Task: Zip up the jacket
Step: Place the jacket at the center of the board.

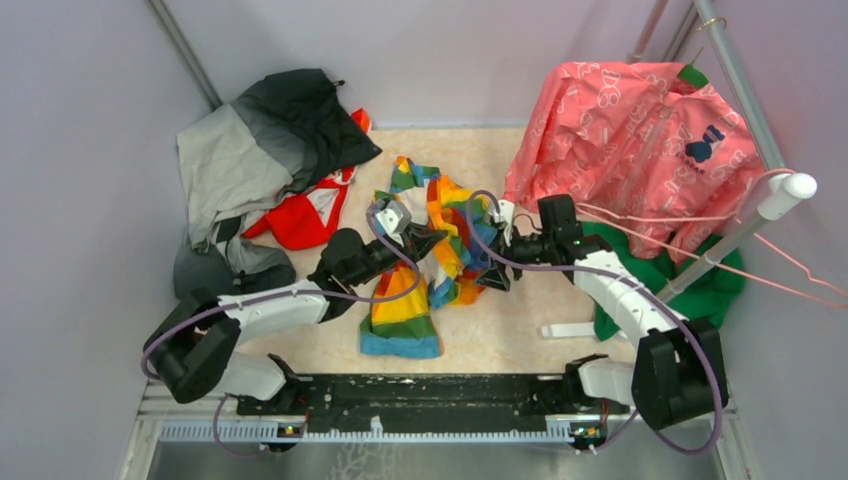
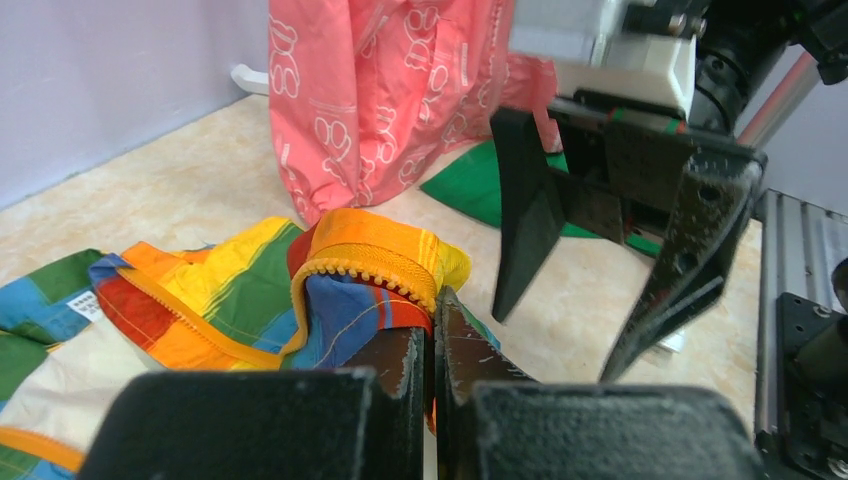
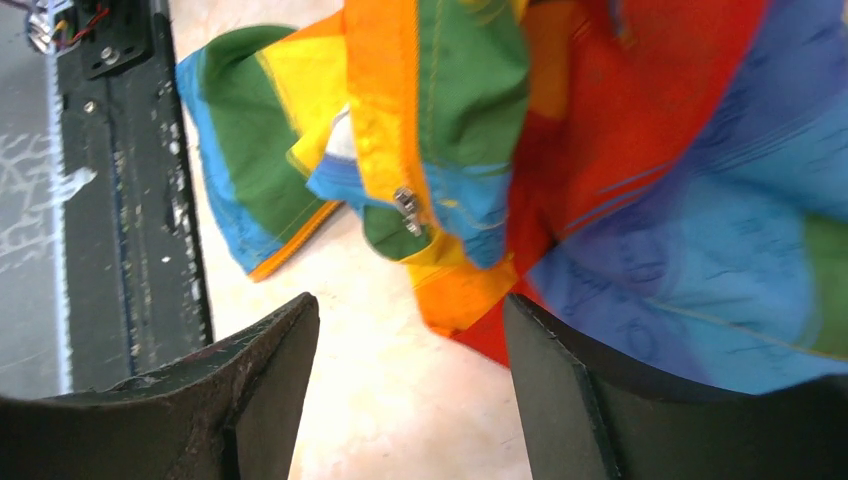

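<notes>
Top external view: the jacket (image 1: 405,318) lies crumpled near the middle of the worktop (image 1: 500,335), between the two arms, with one rainbow-striped end spread flat towards the near edge and the rest bunched further back.

- Left pincer (image 1: 424,243): reaches into the bunched middle of the jacket from the left.
- Right pincer (image 1: 497,262): just beside the jacket's right edge, facing the left one.
- Grey-and-black jacket (image 1: 265,140): heaped at the far left, over a red garment (image 1: 300,218).
- Pink garment (image 1: 630,130): hangs at the far right on a white rack (image 1: 770,210).
- Green cloth (image 1: 700,285): on the worktop under the pink garment.

Left wrist view: the left pincer (image 2: 433,335) has its jaws pressed together on a fold of the jacket (image 2: 250,290). The fold is raised, and the orange zipper teeth (image 2: 360,270) curve over its top. The pale lining shows at lower left. The right pincer (image 2: 560,340) hangs just beyond the fold with its two black fingers (image 2: 530,215) spread wide and nothing between them. I cannot tell whether it touches the cloth.

Right wrist view: the right pincer (image 3: 405,320) is wide apart, with bare worktop (image 3: 370,400) and a bit of the jacket's edge in the gap. The jacket (image 3: 620,150) fills the upper right of the view and partly overlaps the right-hand finger. A small metal fitting (image 3: 406,206) sits on an orange band at the jacket's edge; it is too small to identify. The black base rail (image 3: 130,200) runs along the left.
</notes>
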### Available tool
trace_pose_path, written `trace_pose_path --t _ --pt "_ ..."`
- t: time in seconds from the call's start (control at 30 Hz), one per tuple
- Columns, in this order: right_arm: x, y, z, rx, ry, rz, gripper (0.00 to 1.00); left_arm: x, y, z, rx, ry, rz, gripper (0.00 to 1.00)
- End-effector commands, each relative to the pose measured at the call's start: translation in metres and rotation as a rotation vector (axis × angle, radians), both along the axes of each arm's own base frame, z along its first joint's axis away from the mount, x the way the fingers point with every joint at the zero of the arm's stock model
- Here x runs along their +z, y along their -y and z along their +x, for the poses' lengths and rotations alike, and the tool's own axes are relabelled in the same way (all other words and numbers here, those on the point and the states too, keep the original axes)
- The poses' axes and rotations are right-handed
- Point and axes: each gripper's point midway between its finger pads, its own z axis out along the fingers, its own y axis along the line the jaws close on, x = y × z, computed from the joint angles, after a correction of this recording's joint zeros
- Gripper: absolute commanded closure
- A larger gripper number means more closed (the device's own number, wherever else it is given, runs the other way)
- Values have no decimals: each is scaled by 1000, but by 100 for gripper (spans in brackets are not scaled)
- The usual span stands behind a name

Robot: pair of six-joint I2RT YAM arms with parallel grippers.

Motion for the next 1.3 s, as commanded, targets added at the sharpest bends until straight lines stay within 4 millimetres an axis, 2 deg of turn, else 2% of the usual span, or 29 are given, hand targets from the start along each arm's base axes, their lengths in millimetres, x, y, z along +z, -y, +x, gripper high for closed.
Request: trace_pose_path --t 0.0,0.27,0.43,0.57,0.7,0.83,0.93,1.07,1.17,1.27 --pt "32 -6 23 33 204 117 31 11 8 -6 -87 -8 -50 100" --pt "39 -23 33 71 133 235 30 4 10 -10 -154 -41 -59 100" --pt "26 -29 28 79 73 233 28 4 10 -9 -169 -46 -74 100" --pt "19 -34 29 79 51 217 32 3 12 -7 -177 -54 -81 100" --pt "12 -34 33 60 21 193 42 2 11 -6 -177 -62 -87 100" --pt "8 -35 34 58 -3 186 58 -3 9 -2 -168 -80 -96 100" --pt "8 -35 35 59 -6 184 76 -8 9 1 -161 -98 -105 100" --pt "2 -31 37 45 -21 141 94 -20 8 10 -138 -138 -105 100" --pt "-13 -19 51 -26 -24 15 99 -32 1 22 -94 -185 -108 87" --pt "-31 0 67 -119 -65 -129 100 -39 -13 36 -19 -230 -117 62"
